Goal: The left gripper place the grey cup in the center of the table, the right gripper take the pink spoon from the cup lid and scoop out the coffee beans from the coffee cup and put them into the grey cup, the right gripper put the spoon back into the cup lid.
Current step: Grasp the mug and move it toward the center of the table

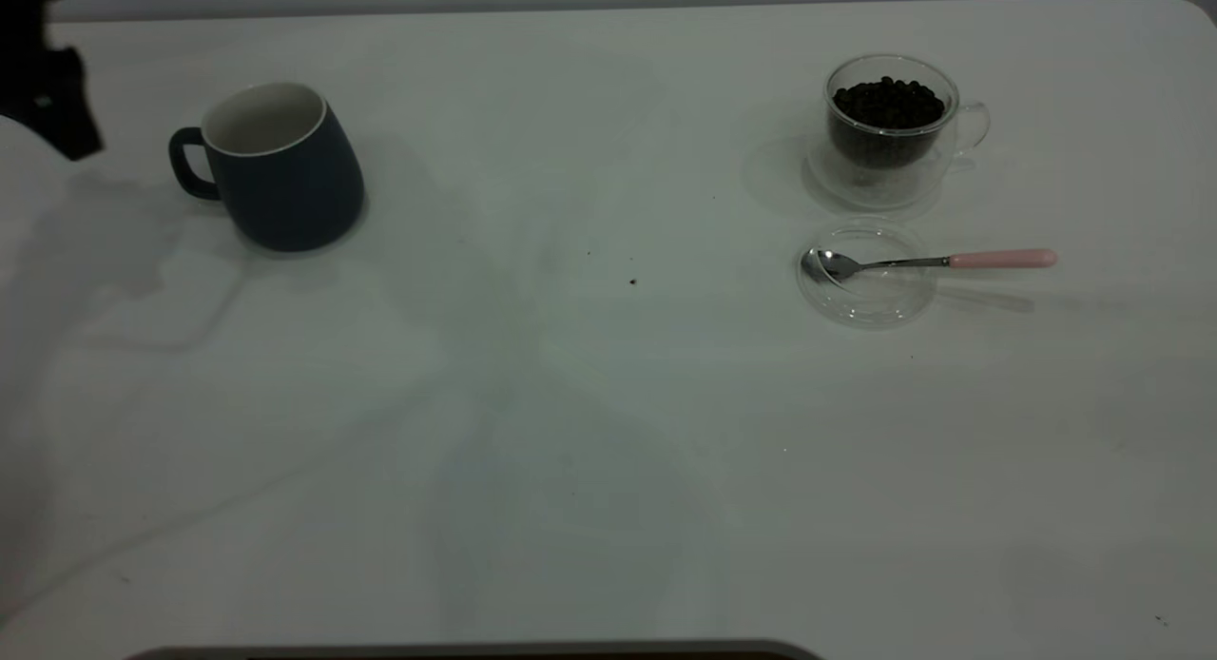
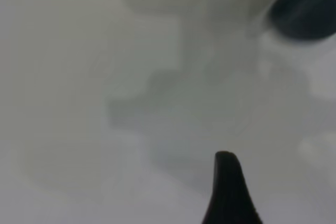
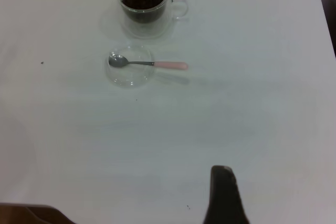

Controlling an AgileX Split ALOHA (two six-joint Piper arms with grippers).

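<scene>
The white worktop [image 1: 608,451] carries the grey cup [image 1: 280,170] upright far to the left, off-centre, with the bean-filled coffee cup [image 1: 889,127] and the cup lid [image 1: 867,275] holding the pink spoon [image 1: 936,261] at right. Both tools are open, though each wrist view shows one fingertip. A grasp on the rounded cup wall could slip or tip it.
</scene>
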